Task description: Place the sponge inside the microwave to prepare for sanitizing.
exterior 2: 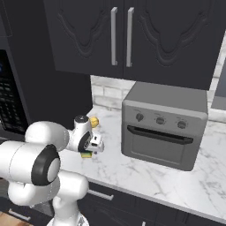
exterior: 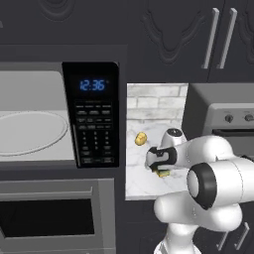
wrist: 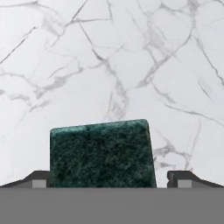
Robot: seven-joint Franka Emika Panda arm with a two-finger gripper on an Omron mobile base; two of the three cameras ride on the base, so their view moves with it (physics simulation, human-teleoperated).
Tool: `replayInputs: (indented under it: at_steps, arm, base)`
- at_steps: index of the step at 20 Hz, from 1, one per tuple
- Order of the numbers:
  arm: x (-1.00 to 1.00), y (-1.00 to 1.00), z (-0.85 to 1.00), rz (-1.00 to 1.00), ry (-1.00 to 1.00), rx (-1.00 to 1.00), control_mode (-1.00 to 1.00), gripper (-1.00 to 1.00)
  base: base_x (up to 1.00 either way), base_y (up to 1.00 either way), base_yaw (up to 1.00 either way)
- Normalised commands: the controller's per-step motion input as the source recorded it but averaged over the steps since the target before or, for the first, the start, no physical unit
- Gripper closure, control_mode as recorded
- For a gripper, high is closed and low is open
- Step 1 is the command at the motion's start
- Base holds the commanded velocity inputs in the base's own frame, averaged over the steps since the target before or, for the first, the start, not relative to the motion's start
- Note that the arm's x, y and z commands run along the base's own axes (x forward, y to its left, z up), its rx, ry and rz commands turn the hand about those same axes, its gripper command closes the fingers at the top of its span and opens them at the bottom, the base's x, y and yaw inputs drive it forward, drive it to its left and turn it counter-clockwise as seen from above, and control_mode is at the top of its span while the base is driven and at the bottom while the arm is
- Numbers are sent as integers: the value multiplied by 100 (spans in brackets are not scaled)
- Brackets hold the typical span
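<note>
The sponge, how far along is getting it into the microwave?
Done: the microwave stands open, its turntable bare. In hand: the tool is down over the sponge on the marble counter, one fingertip on each side of it with a gap at the right one, so no firm grip shows. Left: closing, lifting, and carrying the sponge to the turntable.

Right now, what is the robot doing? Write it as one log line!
phase: reaching sponge | gripper: open, fingertips either side | sponge: on marble counter | microwave: open
</note>
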Motion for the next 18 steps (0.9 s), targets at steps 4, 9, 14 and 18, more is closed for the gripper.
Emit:
replayInputs:
  at_steps: [4, 9, 14, 18]
  arm:
    - [6, 5, -12, 0, 2, 0, -100, 100]
    - [1, 3, -1, 0, 0, 0, -100, 100]
    - [0, 0, 0, 0, 0, 0, -100, 100]
    - [-18, 0, 57, 0, 0, -2, -100, 100]
  base:
    - [0, 0, 0]
    - [0, 0, 0]
    - [0, 0, 0]
    - [0, 0, 0]
